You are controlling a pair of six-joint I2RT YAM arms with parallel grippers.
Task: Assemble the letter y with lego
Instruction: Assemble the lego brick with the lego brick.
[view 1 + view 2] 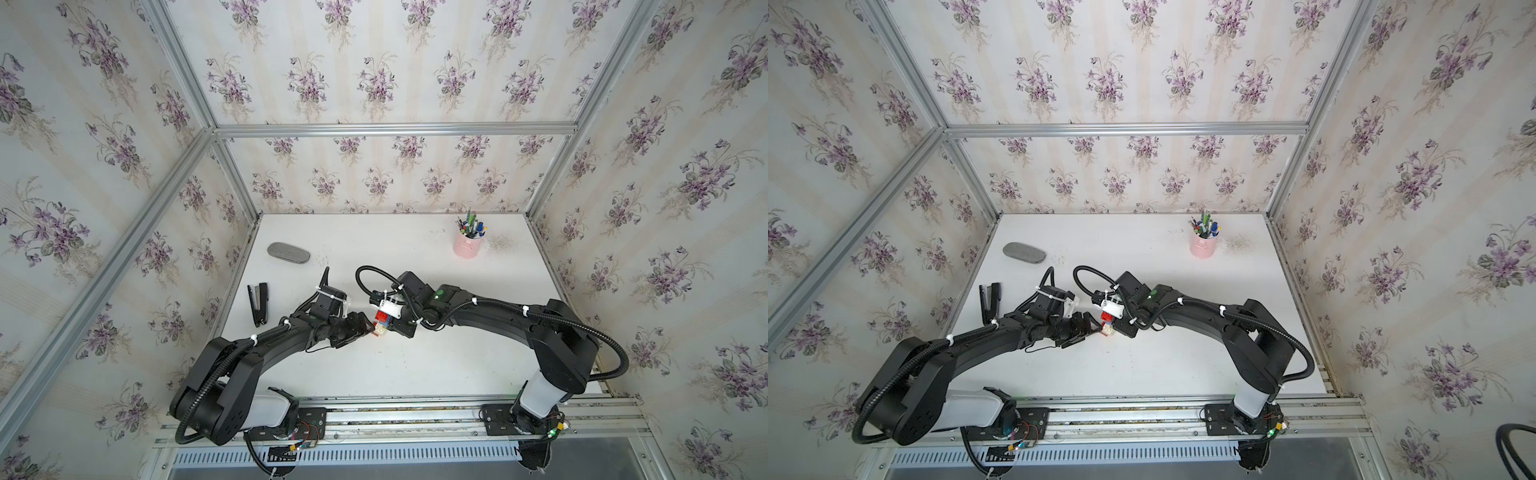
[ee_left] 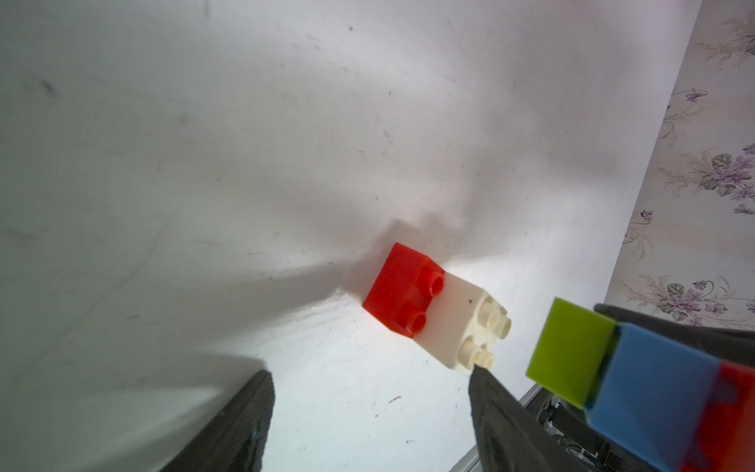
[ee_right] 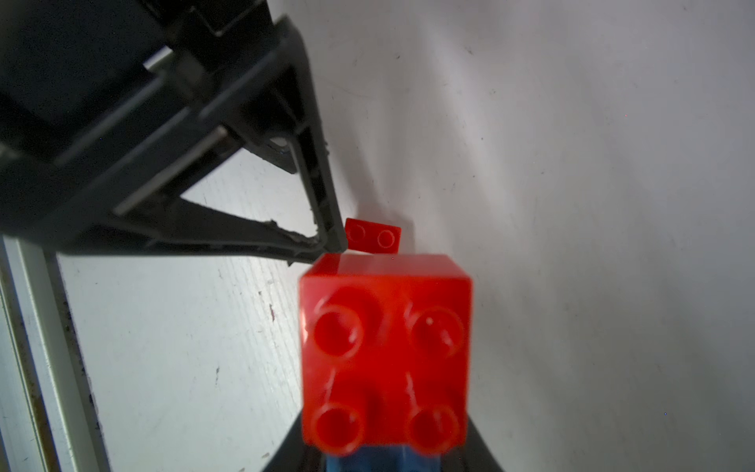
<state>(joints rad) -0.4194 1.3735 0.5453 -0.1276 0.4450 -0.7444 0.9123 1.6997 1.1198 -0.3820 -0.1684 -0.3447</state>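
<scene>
No text, label, brand, number or sign can be read in any view. The studs of the lego point(image 3: 384, 355) are blurred in the right wrist view and show no legible lettering in the left wrist view. In both top views the pens point(image 1: 471, 226) in the pink cup point(image 1: 467, 248) are too small to show any print.
</scene>
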